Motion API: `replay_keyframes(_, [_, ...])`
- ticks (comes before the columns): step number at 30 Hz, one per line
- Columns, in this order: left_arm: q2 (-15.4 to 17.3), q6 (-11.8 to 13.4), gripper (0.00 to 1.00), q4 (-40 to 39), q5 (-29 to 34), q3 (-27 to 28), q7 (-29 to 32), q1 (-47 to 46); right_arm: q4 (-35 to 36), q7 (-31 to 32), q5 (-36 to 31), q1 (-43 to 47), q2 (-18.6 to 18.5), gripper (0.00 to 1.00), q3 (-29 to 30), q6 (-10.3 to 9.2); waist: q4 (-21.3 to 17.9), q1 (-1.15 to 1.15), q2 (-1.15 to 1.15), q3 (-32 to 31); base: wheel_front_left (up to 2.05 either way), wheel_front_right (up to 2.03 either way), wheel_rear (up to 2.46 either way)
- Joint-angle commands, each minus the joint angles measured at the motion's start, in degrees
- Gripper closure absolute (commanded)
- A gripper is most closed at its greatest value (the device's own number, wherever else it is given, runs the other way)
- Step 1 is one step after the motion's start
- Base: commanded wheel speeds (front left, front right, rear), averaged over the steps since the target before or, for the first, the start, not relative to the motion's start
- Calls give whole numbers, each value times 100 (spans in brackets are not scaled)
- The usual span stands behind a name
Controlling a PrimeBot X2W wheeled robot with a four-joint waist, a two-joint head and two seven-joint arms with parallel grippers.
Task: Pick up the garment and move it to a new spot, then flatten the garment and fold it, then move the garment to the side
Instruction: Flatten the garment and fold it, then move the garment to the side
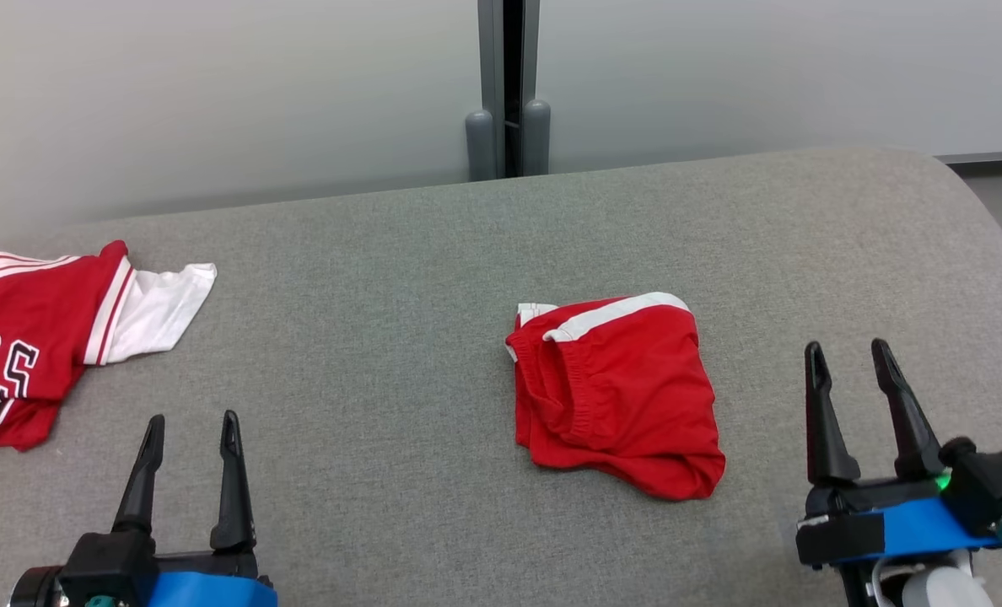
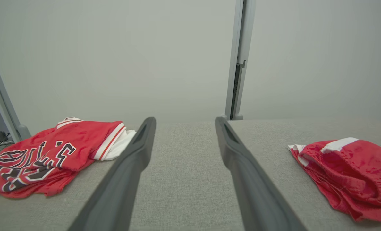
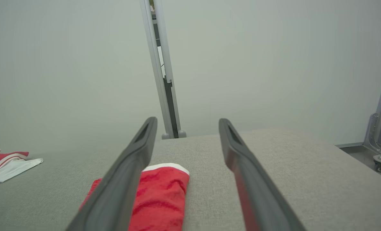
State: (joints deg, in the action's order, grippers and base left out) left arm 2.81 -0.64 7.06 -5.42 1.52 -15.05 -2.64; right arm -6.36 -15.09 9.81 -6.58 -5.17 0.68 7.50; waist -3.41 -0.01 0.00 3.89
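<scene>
Shorts (image 1: 615,392) lie folded at ten o'clock from my right jaws, farther from my left jaws; both pairs gape empty.

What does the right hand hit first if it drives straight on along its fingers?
Way looks free: the right hand points over bare grey cushion, with the red shorts off to its left. Beyond that, probably the wall by the post; depth unclear.

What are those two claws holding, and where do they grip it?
Nothing. The left gripper and right gripper are open and empty; the red shorts lie apart from both.
</scene>
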Motion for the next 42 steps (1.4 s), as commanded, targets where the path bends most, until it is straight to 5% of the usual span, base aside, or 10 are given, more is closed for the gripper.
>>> replay_keyframes(1, [18, 13, 0, -22, 28, 31, -16, 88, 36, -6, -41, 117, 34, 0, 11, -2, -8, 1, 0, -48, 0, 0, 0])
replay_keyframes(23, [18, -6, 0, 115, 136, -4, -17, 343, -118, -7, -245, 689, 214, 0, 33, -2, 120, 1, 0, -265, 0, 0, 0])
replay_keyframes(33, [19, -74, 0, 143, 166, 56, -16, 61, -411, 97, -280, -424, -25, 0, -239, -3, 105, 1, 0, 10, 0, 0, 0])
replay_keyframes(42, [19, -77, 0, 120, 145, -102, -16, -268, -1419, 994, -502, -1525, -104, 0, -247, -3, 249, 1, 0, 404, 0, 0, 0])
